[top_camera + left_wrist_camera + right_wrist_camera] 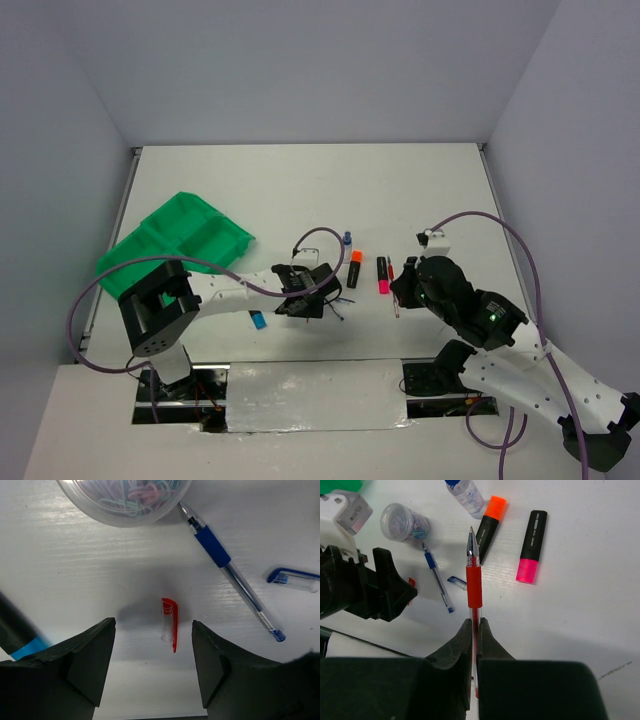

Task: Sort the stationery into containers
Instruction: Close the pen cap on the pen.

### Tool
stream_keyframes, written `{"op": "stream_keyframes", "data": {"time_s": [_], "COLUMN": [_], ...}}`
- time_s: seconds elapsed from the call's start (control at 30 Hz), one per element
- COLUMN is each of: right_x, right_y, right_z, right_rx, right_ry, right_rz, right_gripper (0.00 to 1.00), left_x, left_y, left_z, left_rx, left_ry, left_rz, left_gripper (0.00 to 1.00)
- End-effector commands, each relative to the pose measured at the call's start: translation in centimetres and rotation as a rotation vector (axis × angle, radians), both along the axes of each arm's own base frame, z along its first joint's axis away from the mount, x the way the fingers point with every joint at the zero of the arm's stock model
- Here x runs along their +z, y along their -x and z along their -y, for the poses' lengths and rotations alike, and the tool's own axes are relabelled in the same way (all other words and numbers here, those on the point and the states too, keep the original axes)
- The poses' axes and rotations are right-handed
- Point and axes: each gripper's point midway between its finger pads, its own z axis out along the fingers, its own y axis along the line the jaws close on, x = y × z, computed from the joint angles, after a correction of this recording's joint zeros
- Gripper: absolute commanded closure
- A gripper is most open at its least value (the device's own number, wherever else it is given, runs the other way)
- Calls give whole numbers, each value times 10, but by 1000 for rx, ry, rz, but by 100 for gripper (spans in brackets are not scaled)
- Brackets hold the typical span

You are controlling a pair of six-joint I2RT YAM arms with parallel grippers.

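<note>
Directly between the wide-spread fingers of the left pincer (pixel 152 647), the red pen cap (pixel 170 625) lies on the desk (pixel 75 580) toward its near edge, long axis parallel to the fingers; the right pincer (pixel 475 630) clamps the red pen (pixel 474 580).

White table (pixel 300 180); shiny strip (pixel 310 395) near edge, perhaps foil.

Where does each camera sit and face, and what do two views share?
Top external: above and behind, looking down on the table, green tray; left arm, right arm show.
Left wrist: looks straight down past the open left gripper at a red cap.
Right wrist: looks forward and down along the right gripper, shut on the red pen.
Shared: both wrist views show the blue pen, clear tub.
</note>
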Motion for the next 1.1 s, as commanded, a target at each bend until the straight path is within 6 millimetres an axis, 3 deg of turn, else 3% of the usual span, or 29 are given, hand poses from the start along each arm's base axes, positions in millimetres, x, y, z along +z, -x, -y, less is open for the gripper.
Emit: {"op": "stream_keyframes", "data": {"time_s": [0.0,0.23,0.47,0.53,0.57,0.63,0.77,0.83,1.07], "right_x": [6,5,7,8,8,8,10,15,11], "right_y": [-2,-2,-1,0,-1,-1,0,2,6], "right_z": [-5,-4,-4,-4,-4,-4,-8,-15,-30], "right_rx": [17,17,19,22,20,21,39,82,153], "right_ry": [-10,-13,-19,-20,-20,-23,-37,-66,-143], "right_rz": [24,24,29,30,32,34,42,53,87], "right_gripper": [100,100,100,100,100,100,100,100,100], "left_x": [-13,-32,-39,-40,-42,-46,-52,-42,34], "left_y": [2,8,16,17,19,22,26,27,8], "left_z": [0,-10,-15,-17,-18,-19,-14,-12,-8], "left_rx": [-27,-24,-14,-14,-16,-17,-36,-32,-9], "left_ry": [-6,-79,-75,-75,-78,-84,-48,2,170], "left_rz": [-30,-76,-101,-103,-113,-127,-148,-127,64], "left_gripper": [26,32,44,59,77,99,100,100,100]}}
